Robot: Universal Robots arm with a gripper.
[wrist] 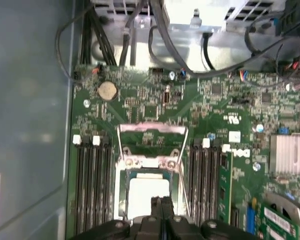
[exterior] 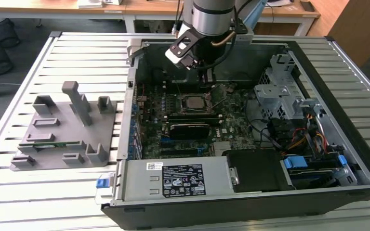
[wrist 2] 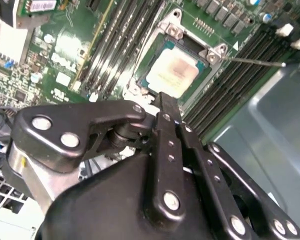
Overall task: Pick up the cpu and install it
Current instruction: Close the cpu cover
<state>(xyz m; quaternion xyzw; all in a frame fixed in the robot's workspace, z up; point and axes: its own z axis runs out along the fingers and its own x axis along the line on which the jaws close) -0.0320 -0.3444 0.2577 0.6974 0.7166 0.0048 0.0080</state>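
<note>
The cpu (wrist 2: 175,73) lies flat in the motherboard's square socket, its pale metal top facing up; it also appears in the first wrist view (wrist: 149,192) and as a small grey square in the exterior view (exterior: 194,102). The socket's metal frame (wrist: 151,136) is swung open beyond it. My gripper (wrist 2: 168,106) hovers just above the near edge of the cpu, its two black fingers pressed together with nothing between them. In the first wrist view the gripper (wrist: 160,204) shows the same shut tips over the chip's edge. From outside, the gripper (exterior: 205,81) hangs inside the open case (exterior: 339,159).
Memory slots (wrist: 90,180) flank the socket on both sides, and a green memory stick (wrist: 222,186) stands in one. Cables (wrist: 190,55) and a drive cage (exterior: 281,91) crowd the case. A grey fixture plate (exterior: 63,130) with upright posts lies on the slatted table at the exterior view's left.
</note>
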